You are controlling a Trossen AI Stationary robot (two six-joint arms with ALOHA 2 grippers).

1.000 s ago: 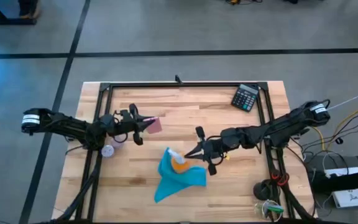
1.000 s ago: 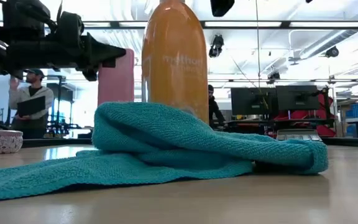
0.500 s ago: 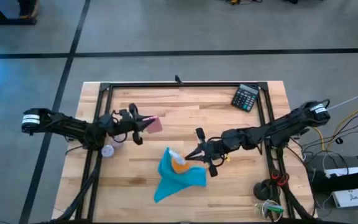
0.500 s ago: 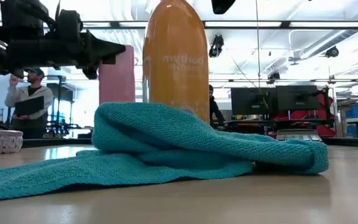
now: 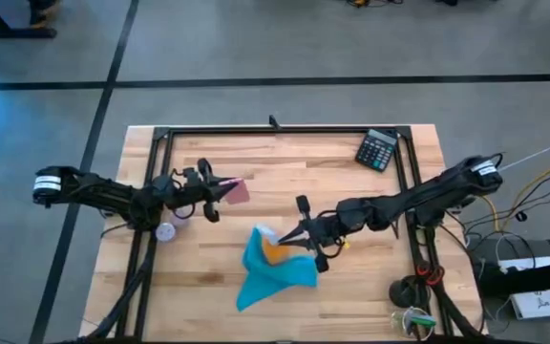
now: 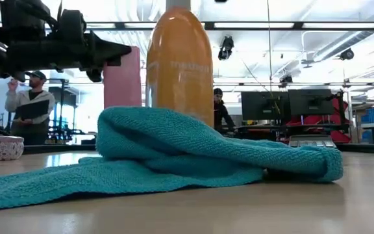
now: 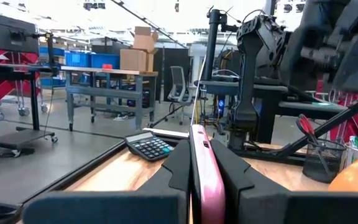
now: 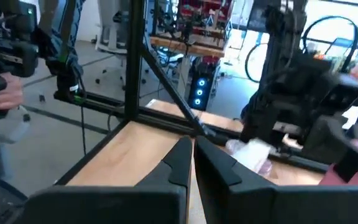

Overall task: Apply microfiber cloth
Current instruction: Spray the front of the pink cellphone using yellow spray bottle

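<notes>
The cloth lies crumpled on the near middle of the table, bunched against the near side of the orange bottle; the low view shows it draped around the bottle's base, one tail trailing left.

The left gripper hovers over the far left of the table, jaws pinching a pink phone on edge.

The right gripper is by the bottle's top, well above the cloth; its jaws look pressed together, and they pinch no cloth.

Judgement: phone presented, cloth not lifted clear, no contact between cloth and phone. Wiping remains to be done.
</notes>
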